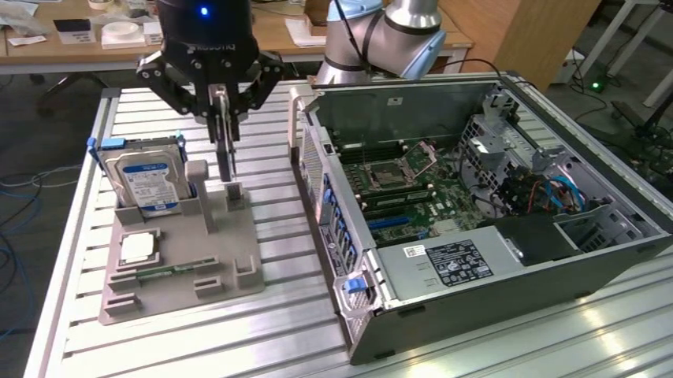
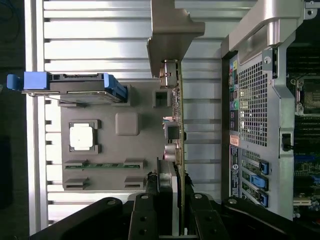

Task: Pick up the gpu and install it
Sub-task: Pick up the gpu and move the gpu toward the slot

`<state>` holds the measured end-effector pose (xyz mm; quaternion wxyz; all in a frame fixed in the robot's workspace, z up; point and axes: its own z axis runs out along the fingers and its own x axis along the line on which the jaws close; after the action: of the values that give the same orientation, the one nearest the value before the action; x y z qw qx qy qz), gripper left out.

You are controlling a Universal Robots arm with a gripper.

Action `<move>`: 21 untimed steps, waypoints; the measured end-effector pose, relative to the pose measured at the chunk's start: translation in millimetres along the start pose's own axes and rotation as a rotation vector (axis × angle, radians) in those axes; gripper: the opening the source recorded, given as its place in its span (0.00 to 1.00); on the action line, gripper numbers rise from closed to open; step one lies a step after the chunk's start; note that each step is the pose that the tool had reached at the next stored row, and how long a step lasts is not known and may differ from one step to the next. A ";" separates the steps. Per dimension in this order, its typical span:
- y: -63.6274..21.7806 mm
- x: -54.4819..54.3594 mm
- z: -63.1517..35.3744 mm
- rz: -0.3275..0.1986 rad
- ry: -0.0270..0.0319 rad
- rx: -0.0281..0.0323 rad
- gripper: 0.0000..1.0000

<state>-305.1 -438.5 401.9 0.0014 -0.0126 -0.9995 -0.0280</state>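
- Step in hand, as I judge it: the pick-up; the black multi-link gripper (image 1: pixel 221 118) has its fingers drawn in narrowly on the upper edge of the gpu (image 1: pixel 227 153), a thin dark card held upright on edge
- The gpu hangs over the grey moulded holder tray (image 1: pixel 226 244), at three o'clock of the silver blue-labelled hard drive (image 1: pixel 147 181) in the exterior view; whether it is free of its slot I cannot tell
- The next move likely calls for a straight lift; then care past the near wall of the open dark-grey computer case (image 1: pixel 526 276), at three o'clock of the tray
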 end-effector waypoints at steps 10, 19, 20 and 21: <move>1.4 0.1 -25.7 0.000 0.0001 0.0000 0.28; 1.8 0.1 -32.8 0.000 0.0000 -0.0001 0.28; 1.9 0.0 -32.8 0.000 0.0001 0.0000 0.28; 1.9 -0.6 -32.9 0.000 0.0002 0.0000 0.28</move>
<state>-304.3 -438.5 434.9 0.0015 -0.0124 -0.9995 -0.0280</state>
